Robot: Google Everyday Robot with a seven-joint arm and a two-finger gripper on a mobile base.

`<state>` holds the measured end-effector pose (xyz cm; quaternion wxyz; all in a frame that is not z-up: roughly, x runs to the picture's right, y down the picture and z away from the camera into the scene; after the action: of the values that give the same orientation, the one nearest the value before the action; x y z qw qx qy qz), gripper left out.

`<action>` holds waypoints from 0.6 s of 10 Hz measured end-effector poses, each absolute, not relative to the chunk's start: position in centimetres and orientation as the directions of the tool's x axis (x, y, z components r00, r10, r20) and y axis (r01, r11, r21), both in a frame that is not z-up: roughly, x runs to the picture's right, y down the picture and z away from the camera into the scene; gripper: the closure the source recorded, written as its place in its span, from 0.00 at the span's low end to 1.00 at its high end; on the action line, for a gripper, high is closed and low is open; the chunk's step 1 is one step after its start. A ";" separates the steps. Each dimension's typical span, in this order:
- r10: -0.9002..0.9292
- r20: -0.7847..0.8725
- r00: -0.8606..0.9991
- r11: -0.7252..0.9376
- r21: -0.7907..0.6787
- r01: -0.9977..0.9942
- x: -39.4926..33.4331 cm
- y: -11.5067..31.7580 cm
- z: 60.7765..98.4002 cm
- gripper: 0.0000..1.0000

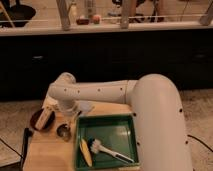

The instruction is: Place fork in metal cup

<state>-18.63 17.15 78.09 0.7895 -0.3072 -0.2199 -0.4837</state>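
The metal cup [63, 132] is small and round, with a shiny silver-grey rim and a dark inside. It stands upright, mouth up, on the wooden table [50, 156]. It sits in the gap between the dark brown bowl [42, 120] on its left and the left wall of the green tray [78, 136] on its right, close to both and much smaller than either. The gripper [69, 111] hangs just above and slightly behind the cup, at the end of the white arm. Whether it carries the fork cannot be told.
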 end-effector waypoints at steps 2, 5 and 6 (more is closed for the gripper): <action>-0.641 0.641 0.423 0.331 -0.267 0.905 -19.4 17.1 77.5 0.98; -0.663 0.631 0.403 0.314 -0.254 0.915 -20.4 17.4 76.5 0.98; -0.669 0.629 0.395 0.308 -0.249 0.918 -20.7 17.6 76.2 0.98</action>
<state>-20.74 17.61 76.17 0.7809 -0.2964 -0.2102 -0.5080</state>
